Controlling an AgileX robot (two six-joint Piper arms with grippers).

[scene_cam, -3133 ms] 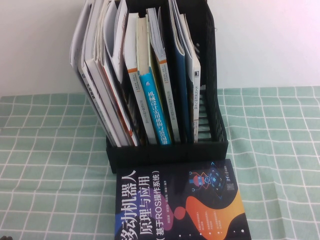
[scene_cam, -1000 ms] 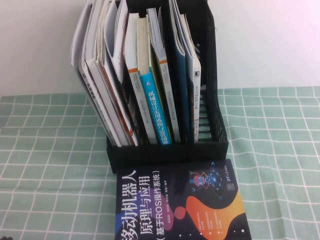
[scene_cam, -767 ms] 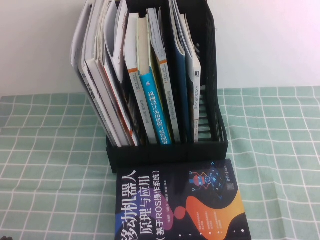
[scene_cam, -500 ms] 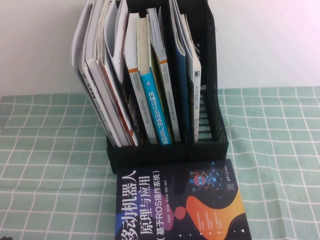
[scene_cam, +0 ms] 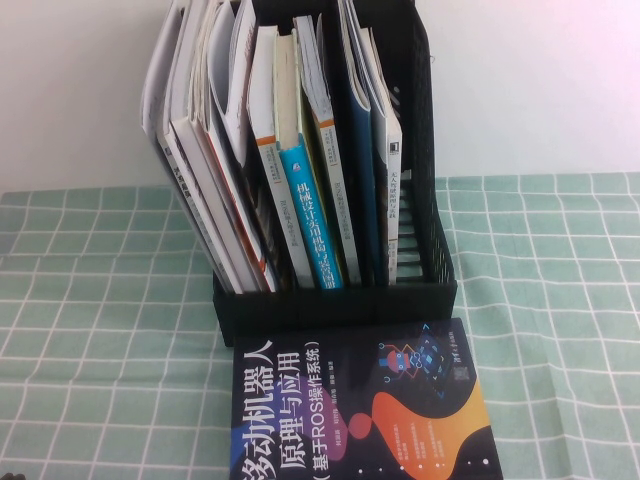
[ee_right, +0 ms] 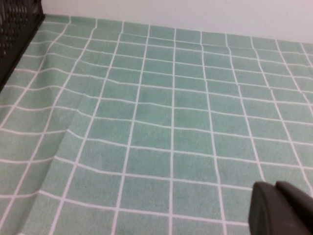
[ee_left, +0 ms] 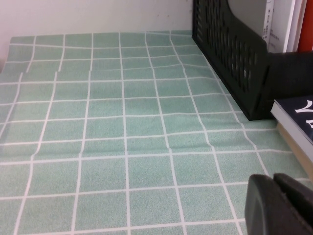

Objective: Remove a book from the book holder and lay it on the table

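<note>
From my remote station, the book (scene_cam: 360,410) lies flat on the table (scene_cam: 90,300), cover up, just in front of the book holder (scene_cam: 335,300) and almost touching its low front wall, so by my reading the task is done. I judge the thick paperback fairly heavy and stiff across the spine but with a glossy, slippery cover; were it to be moved, the best hold would be across the spine edge or a pinch on the thick block of pages near a corner, not the flat cover. The holder itself stands packed with upright books, among them a blue-spined one (scene_cam: 312,235), with an open slot at its right end. Neither arm is over the book: the left gripper (ee_left: 279,205) hangs low above the cloth to the left of the holder, near the book's left edge, its fingers seemingly pressed together with nothing between them. The right gripper (ee_right: 281,208) hovers low over bare cloth to the right of the holder, its fingers closed on nothing. Both look parked.
</note>
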